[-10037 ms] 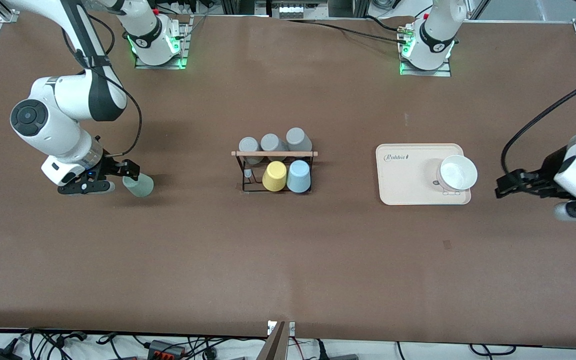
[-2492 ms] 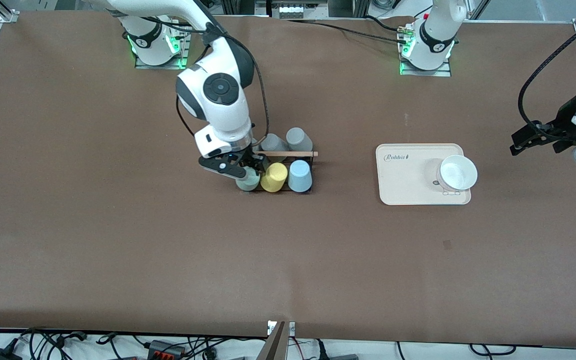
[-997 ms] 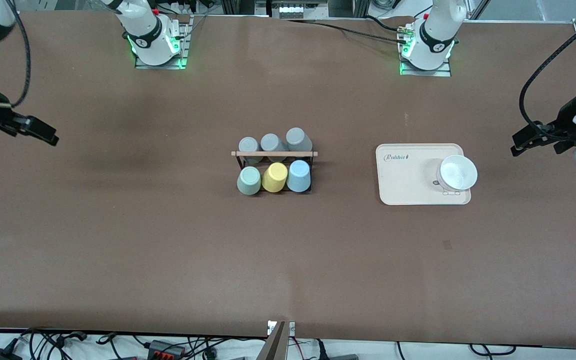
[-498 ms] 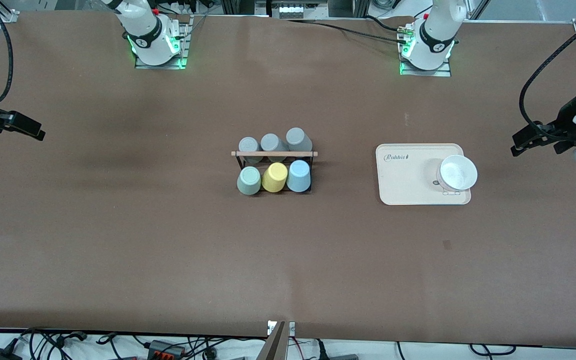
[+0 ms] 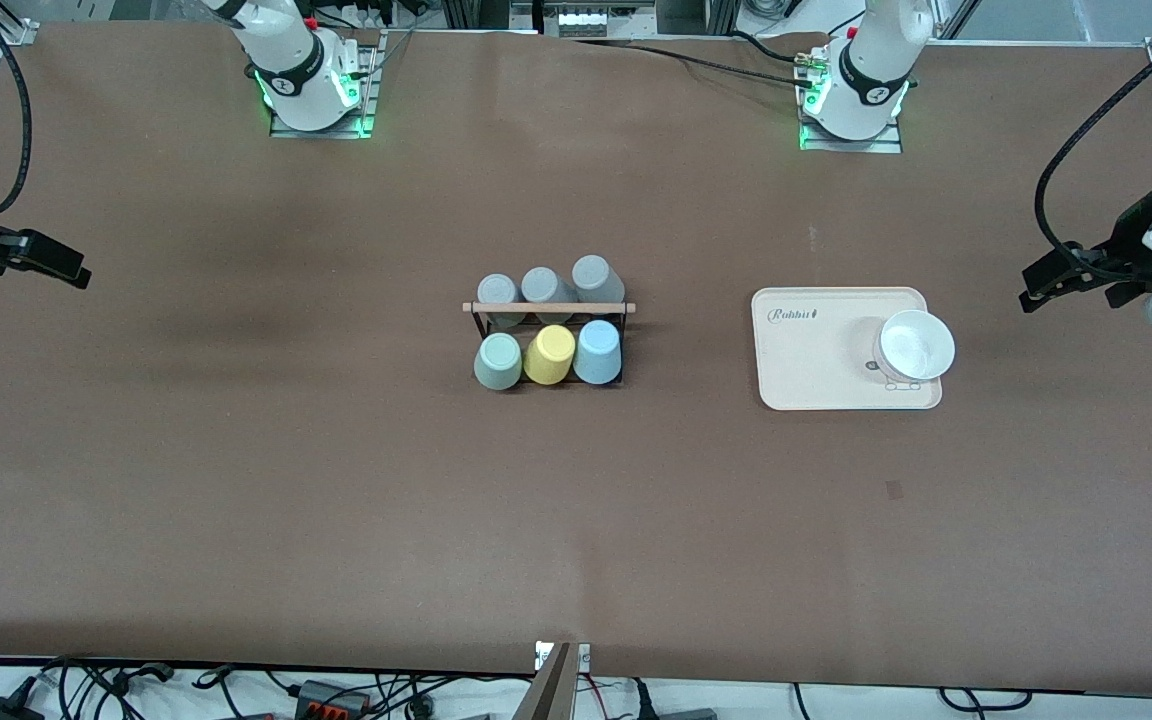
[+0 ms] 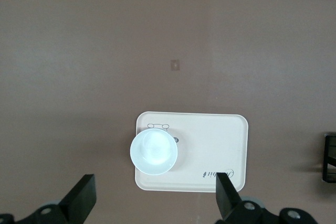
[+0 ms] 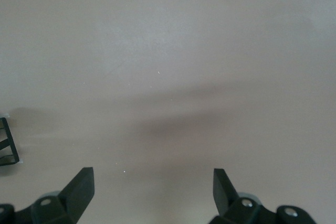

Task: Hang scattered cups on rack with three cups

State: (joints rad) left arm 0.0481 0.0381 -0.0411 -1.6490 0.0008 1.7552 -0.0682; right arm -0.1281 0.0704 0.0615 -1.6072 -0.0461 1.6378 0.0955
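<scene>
The black wire rack [image 5: 548, 308] with a wooden rod stands mid-table. The sage green cup [image 5: 498, 361] and the light blue cup [image 5: 597, 352] sit upside down on its pegs in the row nearer the front camera, either side of a yellow cup [image 5: 549, 354]. Three grey cups [image 5: 544, 286] fill the farther row. My right gripper [image 5: 58, 263] is open and empty, up over the right arm's end of the table. My left gripper [image 5: 1051, 282] is open and empty over the left arm's end, beside the cream tray. A corner of the rack shows in the right wrist view [image 7: 7, 145].
A cream tray [image 5: 816, 350] with a white bowl [image 5: 916, 345] on it lies between the rack and the left arm's end; both show in the left wrist view, tray [image 6: 220, 145] and bowl [image 6: 153, 151]. The arm bases stand along the table's farthest edge.
My right gripper let go of the sage green cup on the rack and drew back to the right arm's end of the table. The left arm moved a little.
</scene>
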